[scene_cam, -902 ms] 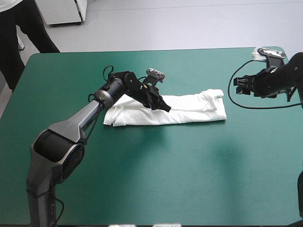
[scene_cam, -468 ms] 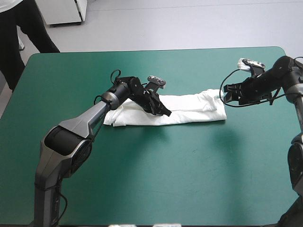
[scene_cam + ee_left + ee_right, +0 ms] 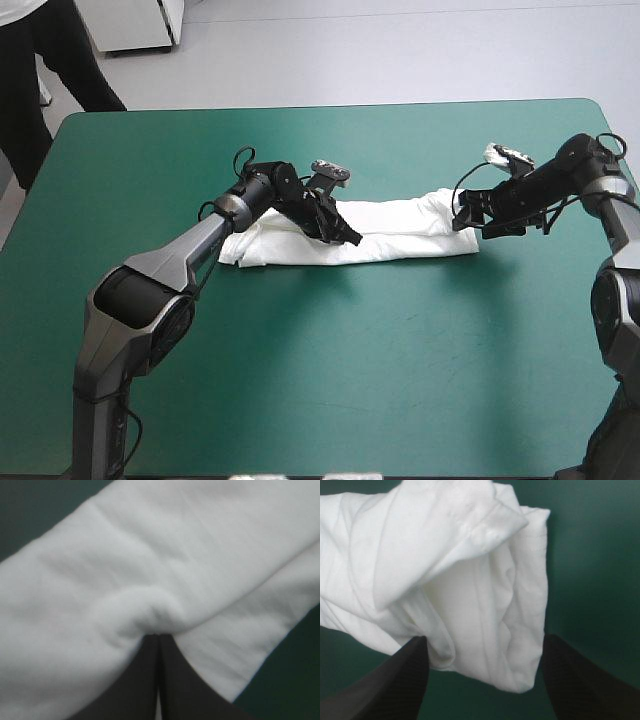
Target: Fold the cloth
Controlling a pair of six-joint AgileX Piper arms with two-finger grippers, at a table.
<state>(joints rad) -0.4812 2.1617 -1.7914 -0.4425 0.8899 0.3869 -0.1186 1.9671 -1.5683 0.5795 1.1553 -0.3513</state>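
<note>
My closed left jaws press down on the T-shirt [image 3: 405,228] mid-length; my right jaws, spread wide, flank its end, toward the right edge of the counter [image 3: 350,380].

T-shirt [image 3: 400,232], white, folded into a long band: 1; its middle pressed down by the closed left gripper [image 3: 350,236], one end lying between the spread fingers [image 3: 395,680] of the right gripper [image 3: 468,215]. Grippers, black, two-fingered: 2. Table [image 3: 350,380], teal-green cover: 1, under both grippers.

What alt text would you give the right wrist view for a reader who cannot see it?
The right gripper, open, frames the end of the folded white T-shirt lying on the teal-green table. Layered folds and a hemmed edge face the camera.
</note>
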